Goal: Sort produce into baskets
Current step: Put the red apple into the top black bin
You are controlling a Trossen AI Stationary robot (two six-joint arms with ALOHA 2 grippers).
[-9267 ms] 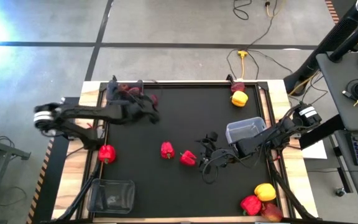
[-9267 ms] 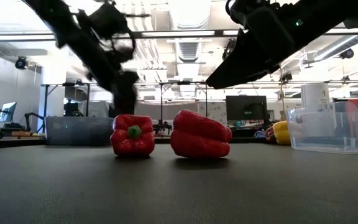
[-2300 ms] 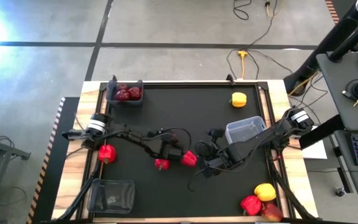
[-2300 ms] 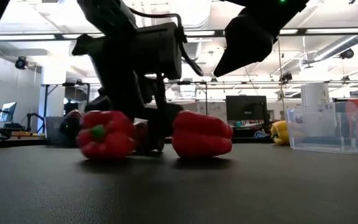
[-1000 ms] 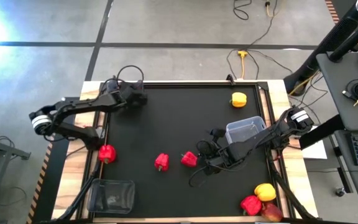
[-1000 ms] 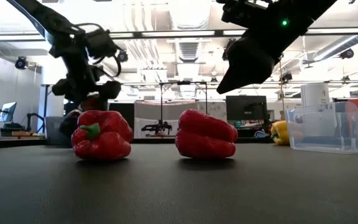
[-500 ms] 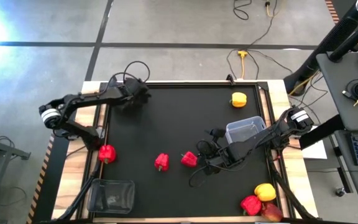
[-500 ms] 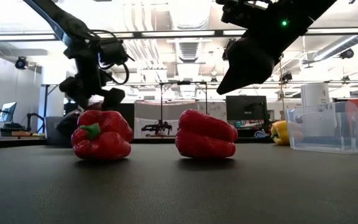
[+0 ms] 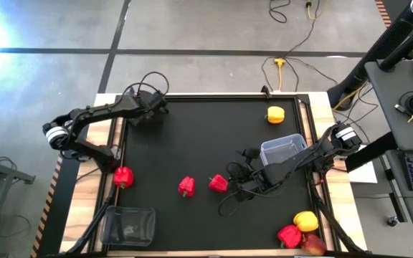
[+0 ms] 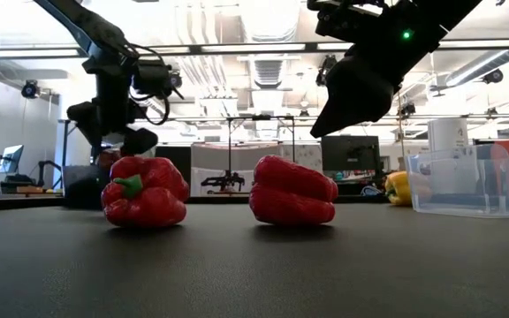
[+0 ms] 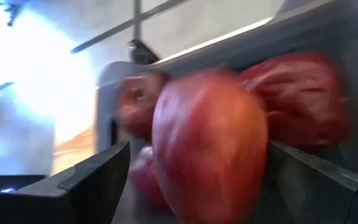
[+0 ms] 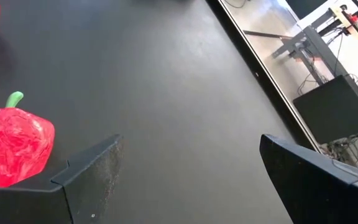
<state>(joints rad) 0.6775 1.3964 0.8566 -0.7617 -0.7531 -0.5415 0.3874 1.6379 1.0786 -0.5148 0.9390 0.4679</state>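
My left gripper (image 9: 151, 109) hangs over the greyish tub (image 11: 319, 31) at the table's far left corner. Its fingers are spread, with a round maroon fruit (image 11: 210, 149) between them, blurred. Three more maroon fruits (image 11: 303, 99) lie in the tub below. My right gripper (image 9: 236, 188) is open and empty above the table's middle. A red pepper (image 9: 217, 183) lies just to its left on the mat, also showing in the right wrist view (image 12: 11, 146). Another red pepper (image 9: 186, 187) lies further left. My left gripper: I cannot tell whether it touches the maroon fruit. A gap shows between the fruit and one finger (image 11: 98, 177). The fruit's other side (image 11: 263, 143) lies right at the other finger. The fruit is above the tub's contents.
A third red pepper (image 9: 123, 176) lies at the left edge. A grey tub (image 9: 127, 226) stands near left and a clear tub (image 9: 284, 150) at the right. A yellow pepper (image 9: 275, 114) lies far right. A yellow pepper (image 9: 306, 221), a red pepper (image 9: 290, 235) and a maroon fruit (image 9: 314, 245) lie near right.
My left gripper has stayed over the far left tub, shifting a little toward the table's left edge and turning slightly. The peppers on the mat have kept their places.
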